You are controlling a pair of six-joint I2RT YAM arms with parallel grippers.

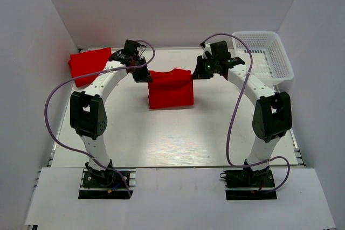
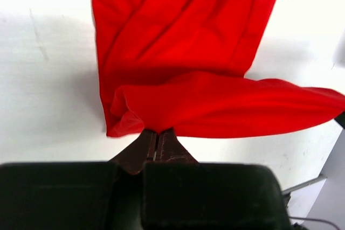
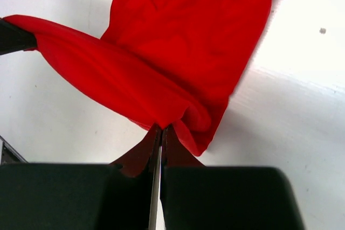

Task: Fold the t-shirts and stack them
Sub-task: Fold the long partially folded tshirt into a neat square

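- Grippers first: the left gripper (image 2: pixel 156 139) has its fingers pressed together on a bunched corner of a red t-shirt (image 1: pixel 170 88), with the cloth pinched right at the tips.
- The right gripper (image 3: pixel 160 133) is clamped just as tight on the opposite corner of the same shirt, and no gap shows between its fingers.
- The shirt's upper edge runs from one gripper to the other, held up off the table (image 1: pixel 161 138). The rest drapes down and away below both sets of tips, and its lower part seems to rest on the surface.
- In each wrist view the cloth fans out ahead of the fingertips, and a folded band of it reaches sideways toward the other gripper.
- A second t-shirt (image 1: pixel 89 64), folded into a flat block, lies well off to the outer side of the left gripper, by the left wall and apart from both tools.
- A white lattice basket (image 1: pixel 269 57) sits to the outer side of the right gripper, apart from the held cloth.
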